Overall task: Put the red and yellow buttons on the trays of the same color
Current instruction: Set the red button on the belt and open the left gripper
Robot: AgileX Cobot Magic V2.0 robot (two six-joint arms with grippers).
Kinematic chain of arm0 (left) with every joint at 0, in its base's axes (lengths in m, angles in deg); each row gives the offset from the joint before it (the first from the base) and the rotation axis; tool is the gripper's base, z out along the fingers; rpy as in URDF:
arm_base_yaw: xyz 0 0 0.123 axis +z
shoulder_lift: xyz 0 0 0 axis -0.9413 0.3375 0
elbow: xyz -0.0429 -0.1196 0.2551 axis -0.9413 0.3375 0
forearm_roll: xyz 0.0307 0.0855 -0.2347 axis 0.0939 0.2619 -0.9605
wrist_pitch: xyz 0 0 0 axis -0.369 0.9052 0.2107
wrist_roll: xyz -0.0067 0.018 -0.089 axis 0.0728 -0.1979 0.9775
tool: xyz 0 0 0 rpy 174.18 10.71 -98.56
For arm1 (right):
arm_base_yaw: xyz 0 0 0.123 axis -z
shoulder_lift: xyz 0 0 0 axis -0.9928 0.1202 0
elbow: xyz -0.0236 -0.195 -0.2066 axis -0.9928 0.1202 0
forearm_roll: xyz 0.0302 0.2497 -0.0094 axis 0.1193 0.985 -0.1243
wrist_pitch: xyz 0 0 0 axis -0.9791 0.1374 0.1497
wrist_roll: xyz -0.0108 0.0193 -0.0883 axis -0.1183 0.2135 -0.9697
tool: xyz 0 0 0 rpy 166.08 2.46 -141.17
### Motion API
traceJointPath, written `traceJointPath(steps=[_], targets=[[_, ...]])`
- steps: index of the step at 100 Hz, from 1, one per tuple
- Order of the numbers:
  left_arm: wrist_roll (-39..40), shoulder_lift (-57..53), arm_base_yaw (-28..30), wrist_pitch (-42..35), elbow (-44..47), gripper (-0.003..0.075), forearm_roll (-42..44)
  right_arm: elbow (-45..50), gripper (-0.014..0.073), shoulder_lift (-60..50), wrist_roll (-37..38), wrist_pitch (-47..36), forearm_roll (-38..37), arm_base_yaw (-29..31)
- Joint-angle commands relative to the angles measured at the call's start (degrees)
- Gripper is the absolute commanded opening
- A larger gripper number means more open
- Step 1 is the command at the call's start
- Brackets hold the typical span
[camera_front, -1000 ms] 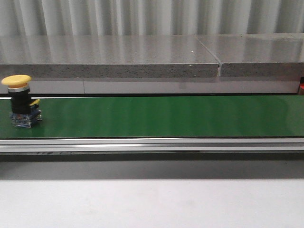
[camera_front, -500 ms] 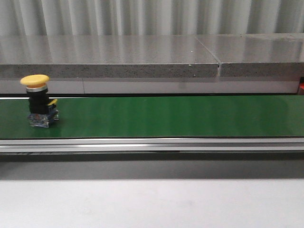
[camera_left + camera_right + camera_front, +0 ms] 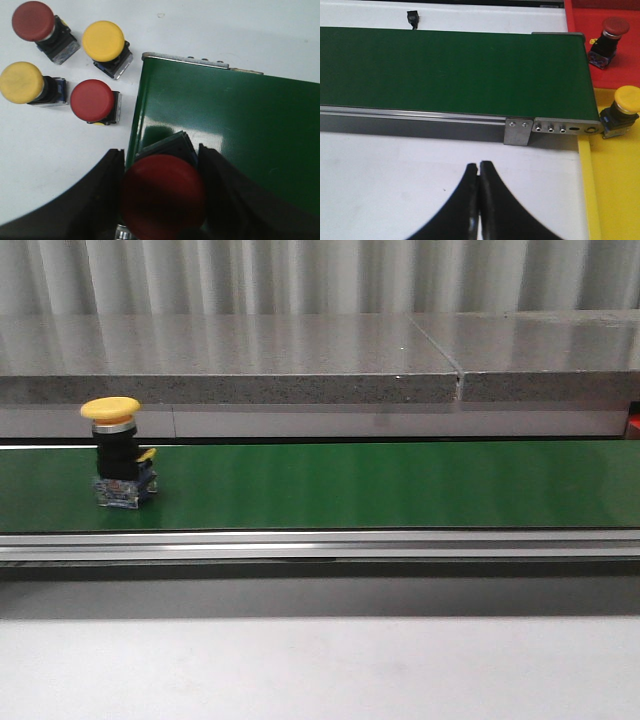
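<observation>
L end effector point(image 3: 162, 200) clamped w/ load between fingers; R end effector point(image 3: 479, 200) fingers pressed together, empty.

Ahead of you the back wall point(image 3: 300, 275) is pale corrugated sheet, its vertical ribs catching soft, even light. In front of it runs a long grey speckled stone ledge point(image 3: 230, 360) with a glossy top that mirrors those ribs, split by one seam right of centre. Nearest you lies a plain white worktop point(image 3: 320, 670), matte, with a band of shadow along its far edge.
</observation>
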State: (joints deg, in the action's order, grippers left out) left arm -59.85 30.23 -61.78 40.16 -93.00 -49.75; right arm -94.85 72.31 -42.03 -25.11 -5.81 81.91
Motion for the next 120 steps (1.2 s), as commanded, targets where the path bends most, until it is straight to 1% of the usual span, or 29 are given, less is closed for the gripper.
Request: traceJointPath(steps=[1, 26, 31, 34, 38, 40, 41, 43, 51, 54, 58, 69, 87, 94, 97, 101, 104, 109, 111, 116, 120], targets=[[0.00, -0.75, -1.35, -2.24, -1.90, 0.0167, -0.32, -1.42, -0.0066, 0.56, -0.56, -3.68, -0.44, -0.02], [0.00, 2.55, -1.91, -2.24, -1.90, 0.0169, 0.82, -1.42, -0.0066, 0.56, -0.56, -3.68, -0.44, -0.02], [0.00, 2.59, -1.91, -2.24, -1.90, 0.0181, 0.82, -1.42, -0.0066, 0.56, -0.56, -3.68, -0.44, -0.02], [0.00, 2.59, -1.91, -2.00, -1.90, 0.0200, 0.82, -1.42, -0.0066, 0.56, -0.56, -3.68, -0.44, -0.02], [0.00, 2.59, -1.91, -1.89, -1.90, 0.0251, 0.82, -1.42, -0.0066, 0.56, -0.56, -3.68, -0.44, -0.02], [0.00, 2.59, -1.91, -1.89, -1.90, 0.0297, 0.82, -1.42, -0.0066, 0.56, -0.56, -3.68, -0.44, -0.02], [0.00, 2.59, -1.91, -1.89, -1.90, 0.0297, 0.82, -1.42, -0.0066, 0.56, -0.56, -3.68, -0.44, -0.02], [0.00, 2.59, -1.91, -1.89, -1.90, 0.0349, 0.82, -1.42, -0.0066, 0.56, -0.56, -3.68, -0.44, -0.02], [0.00, 2.59, -1.91, -1.89, -1.90, 0.0483, 0.82, -1.42, -0.0066, 0.56, -0.56, -3.68, -0.44, -0.02], [0.00, 2.59, -1.96, -2.01, -1.90, 0.0521, 0.51, -1.42, -0.0066, 0.56, -0.56, -3.68, -0.44, -0.02], [0.00, 2.59, -2.11, -2.15, -1.90, 0.0539, 0.51, -1.42, -0.0066, 0.56, -0.56, -3.68, -0.44, -0.02], [0.00, 1.38, -3.25, -3.96, -1.90, 0.0534, 0.51, -1.42, -0.0066, 0.56, -0.56, -3.68, -0.44, -0.02], [0.00, -3.61, -6.11, -6.90, -1.90, 0.0534, 0.51, -1.42, -0.0066, 0.56, -0.56, -3.68, -0.44, -0.02], [0.00, -5.81, -7.34, -7.04, -1.90, 0.0521, 0.51, -1.42, -0.0066, 0.56, -0.56, -3.68, -0.44, -0.02], [0.00, -6.75, -7.97, -6.89, -1.78, 0.0503, 0.51, -1.42, -0.0066, 0.56, -0.56, -3.68, -0.44, -0.02], [0.00, -8.25, -8.58, -6.89, -1.46, 0.0461, 0.10, -1.42, -0.0066, 0.56, -0.56, -3.68, -0.44, -0.02], [-0.34, -9.27, -9.14, -6.99, -0.95, 0.0421, -0.52, -1.42, -0.0066, 0.56, -0.56, -3.68, -0.44, -0.02], [-2.50, -11.04, -9.86, -6.99, -0.10, 0.0321, -2.27, -1.42, -0.0066, 0.56, -0.56, -3.68, -0.44, -0.02], [-3.06, -11.80, -10.20, -6.99, 0.32, 0.0293, -3.03, -1.42, -0.0066, 0.56, -0.56, -3.68, -0.44, -0.02], [-3.67, -13.53, -10.98, -7.60, 1.46, 0.0177, -4.49, -1.42, -0.0066, 0.56, -0.56, -3.68, -0.44, -0.02], [-4.11, -15.05, -11.51, -8.44, 2.59, 0.0108, -5.32, -1.42, -0.0066, 0.56, -0.56, -3.68, -0.44, -0.02]])
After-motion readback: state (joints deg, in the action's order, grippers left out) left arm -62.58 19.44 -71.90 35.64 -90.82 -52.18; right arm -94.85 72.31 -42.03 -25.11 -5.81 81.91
